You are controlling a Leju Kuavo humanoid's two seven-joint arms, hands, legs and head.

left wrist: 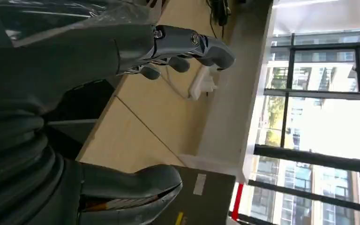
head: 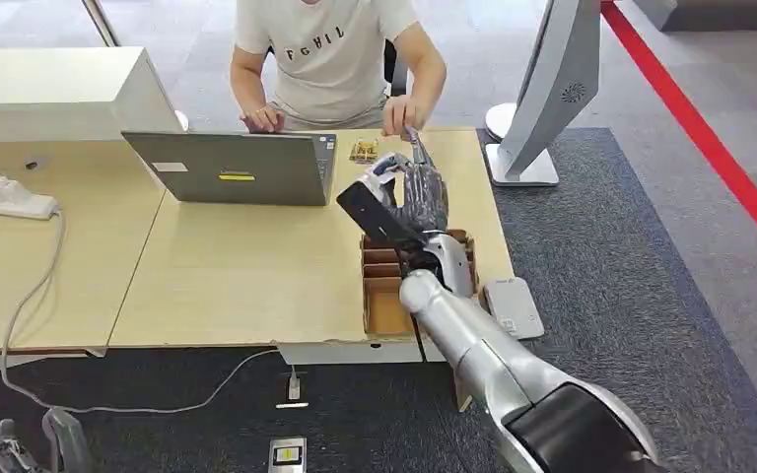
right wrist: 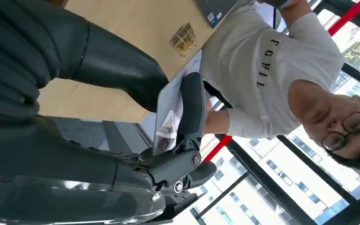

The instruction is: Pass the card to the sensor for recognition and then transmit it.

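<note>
- Our right hand (head: 416,192) pinches the card (right wrist: 171,110), white with printing too blurred to read, above the bench (head: 237,266), at the laptop's (head: 232,168) 3 o'clock.
- Our left hand (left wrist: 168,51) hangs loose-fingered, holding nothing.
- The person's shirt (head: 327,54) reads "FGHIL".

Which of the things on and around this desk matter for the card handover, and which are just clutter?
Job:
card held in right hand
person's hand reaching for it
cardboard card box

Lying about:
laptop
power strip
snack packet

Head view looks down on the table (head: 227,266); both wrist views see it close, turned sideways.
</note>
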